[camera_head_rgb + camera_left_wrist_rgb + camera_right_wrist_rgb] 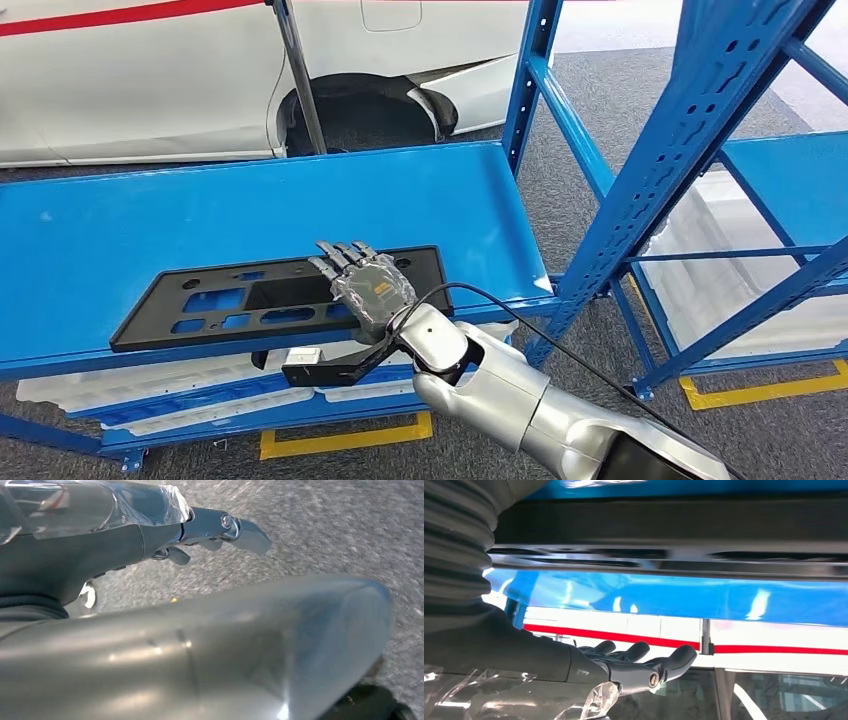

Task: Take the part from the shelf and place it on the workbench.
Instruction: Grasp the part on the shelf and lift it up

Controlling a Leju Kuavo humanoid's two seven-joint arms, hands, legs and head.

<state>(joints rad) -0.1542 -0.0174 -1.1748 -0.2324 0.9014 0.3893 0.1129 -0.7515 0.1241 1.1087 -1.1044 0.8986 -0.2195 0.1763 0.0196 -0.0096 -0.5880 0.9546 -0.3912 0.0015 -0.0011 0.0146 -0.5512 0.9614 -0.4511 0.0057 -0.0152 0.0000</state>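
Note:
The part is a long, flat black panel with several cut-outs. It lies along the front edge of the blue shelf. My right hand hovers above the panel's right portion, fingers stretched out flat and pointing toward the back; I cannot see its thumb. In the right wrist view the panel's dark edge runs well apart from the straight fingers. My left hand hangs over grey carpet with its fingers extended and nothing in them.
Blue uprights stand just right of the panel. White bins sit on the level below, and another in the neighbouring rack. A white car is parked behind. A black cable loops from my right wrist.

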